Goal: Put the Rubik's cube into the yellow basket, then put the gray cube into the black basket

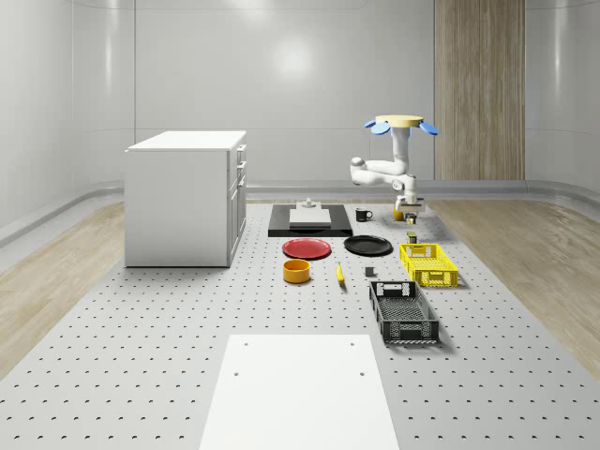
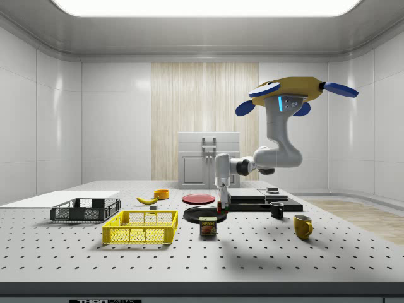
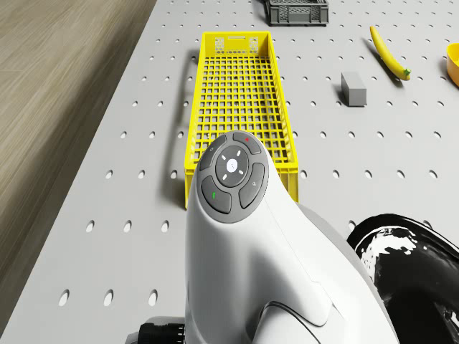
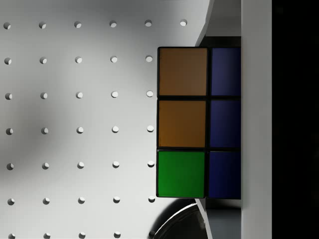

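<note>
One Rubik's cube [image 4: 199, 122] gripped in end effector [image 2: 219, 203], drone [image 2: 287, 91] hovering.

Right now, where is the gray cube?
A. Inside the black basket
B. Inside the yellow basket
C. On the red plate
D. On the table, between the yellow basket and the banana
D: in the drone view the gray cube lies on the table between the yellow basket and the banana.

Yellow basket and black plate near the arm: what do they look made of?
Yellow basket: looks like moulded plastic, matte, judging by its even colour and open lattice floor and walls. Black plate: glossy, with sharp white reflections on its rim, so glazed ceramic or hard plastic; the look leaves that open. The gripper hangs low between them while the drone hovers above the table.
</note>
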You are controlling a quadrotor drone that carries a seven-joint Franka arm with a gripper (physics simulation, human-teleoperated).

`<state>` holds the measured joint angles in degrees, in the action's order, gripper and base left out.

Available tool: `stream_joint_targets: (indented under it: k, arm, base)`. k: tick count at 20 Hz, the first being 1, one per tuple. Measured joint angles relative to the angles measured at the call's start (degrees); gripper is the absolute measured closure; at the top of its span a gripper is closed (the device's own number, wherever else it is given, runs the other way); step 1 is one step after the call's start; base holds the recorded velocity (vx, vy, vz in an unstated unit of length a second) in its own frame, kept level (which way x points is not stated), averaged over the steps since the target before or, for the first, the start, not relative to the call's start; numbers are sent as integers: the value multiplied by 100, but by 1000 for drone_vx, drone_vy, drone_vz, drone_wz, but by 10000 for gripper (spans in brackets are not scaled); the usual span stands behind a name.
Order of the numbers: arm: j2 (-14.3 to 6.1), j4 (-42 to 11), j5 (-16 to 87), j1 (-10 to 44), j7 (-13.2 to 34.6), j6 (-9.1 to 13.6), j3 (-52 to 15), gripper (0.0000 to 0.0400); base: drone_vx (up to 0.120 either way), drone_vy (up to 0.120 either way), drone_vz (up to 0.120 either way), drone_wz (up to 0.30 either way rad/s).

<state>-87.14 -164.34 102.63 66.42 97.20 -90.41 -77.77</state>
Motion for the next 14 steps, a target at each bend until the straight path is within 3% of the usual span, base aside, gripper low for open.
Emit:
stream_joint_targets:
  k: [14]
  arm:
    - [-74,3,-30,17,14,-69,-11,112]
  base:
    - [120,0,0,0]
